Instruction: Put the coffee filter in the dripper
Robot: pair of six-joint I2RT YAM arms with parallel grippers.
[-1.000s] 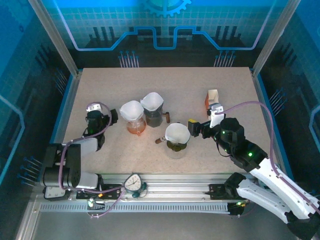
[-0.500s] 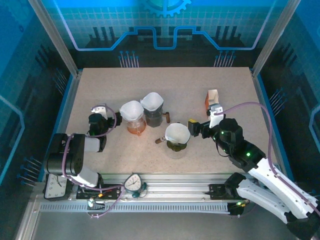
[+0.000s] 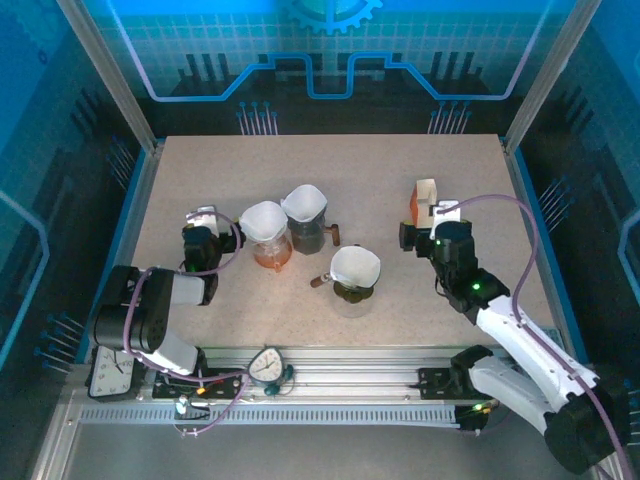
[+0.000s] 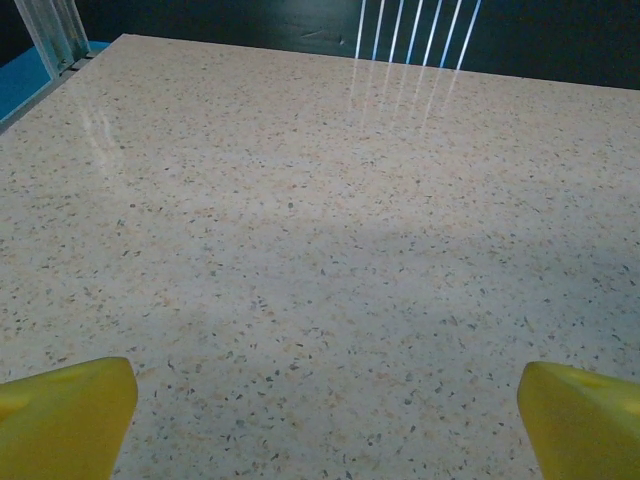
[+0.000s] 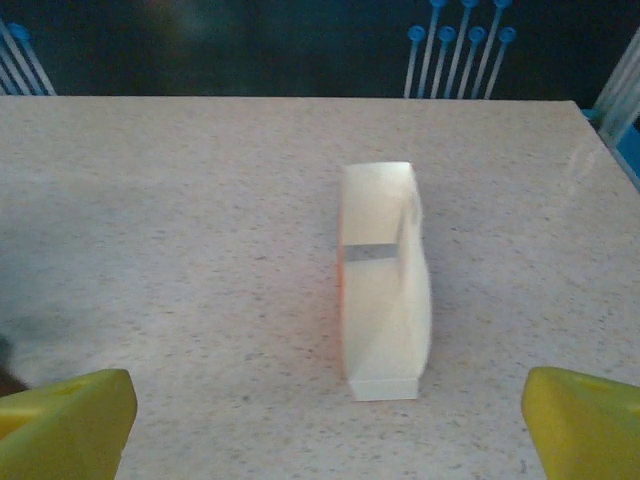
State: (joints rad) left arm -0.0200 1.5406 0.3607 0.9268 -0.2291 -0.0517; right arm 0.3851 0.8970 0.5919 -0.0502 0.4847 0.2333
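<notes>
At both wrist views' lower corners yellow fingertips [image 4: 65, 415] are cut off; left gripper [image 4: 325, 425] and right gripper [image 5: 325, 425] stand wide, empty. A coffee filter [image 3: 355, 264] sits in the near dripper [image 3: 348, 294] on speckled table [image 3: 420, 160], blue walls [image 3: 60, 150] around.

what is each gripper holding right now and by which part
Nothing is held. The left gripper is open over bare table; the right gripper is open, short of the small carton.
</notes>
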